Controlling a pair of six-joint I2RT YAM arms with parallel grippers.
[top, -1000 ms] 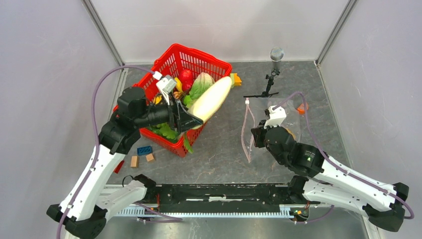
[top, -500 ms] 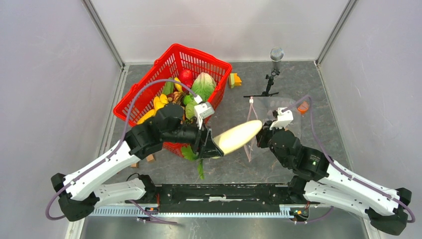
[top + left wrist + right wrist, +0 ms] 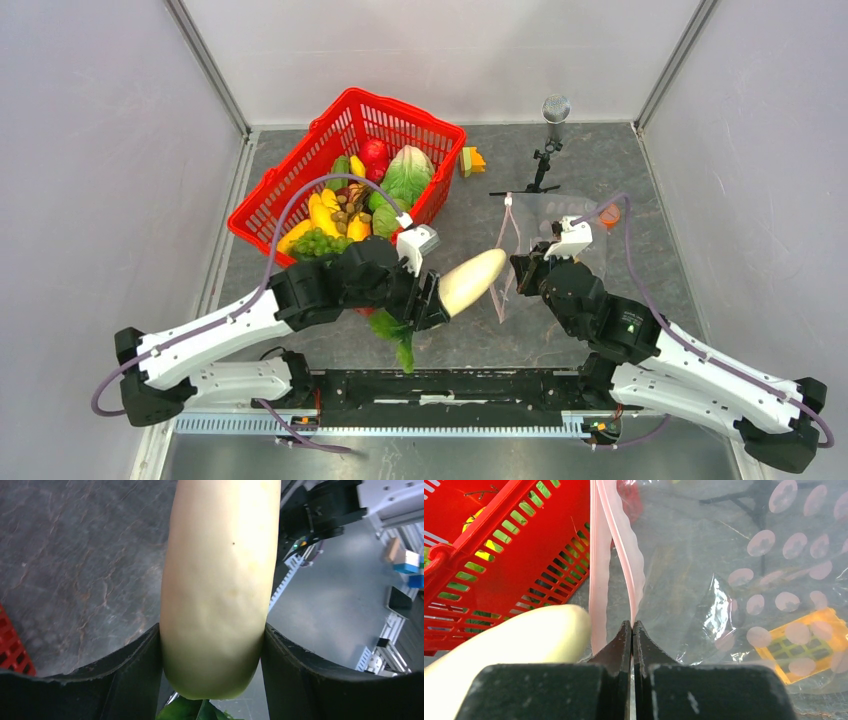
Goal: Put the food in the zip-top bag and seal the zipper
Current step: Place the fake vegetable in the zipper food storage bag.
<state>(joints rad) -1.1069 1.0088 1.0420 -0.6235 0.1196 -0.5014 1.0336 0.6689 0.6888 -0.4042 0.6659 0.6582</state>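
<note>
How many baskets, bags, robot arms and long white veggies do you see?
Basket: 1
Bag: 1
White veggie: 1
Arms: 2, left arm and right arm
Total: 5

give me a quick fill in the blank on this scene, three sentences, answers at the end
1. The left gripper holds the long cream-white vegetable outside the red mesh plastic basket, its tip toward the ____ arm.
2. The right gripper is shut on the pale ____ zipper strip of the clear plastic zip-top bag.
3. In the basket, the round red fruit lies beside the leafy ____ lettuce.
Missing words: right; pink; green
</note>
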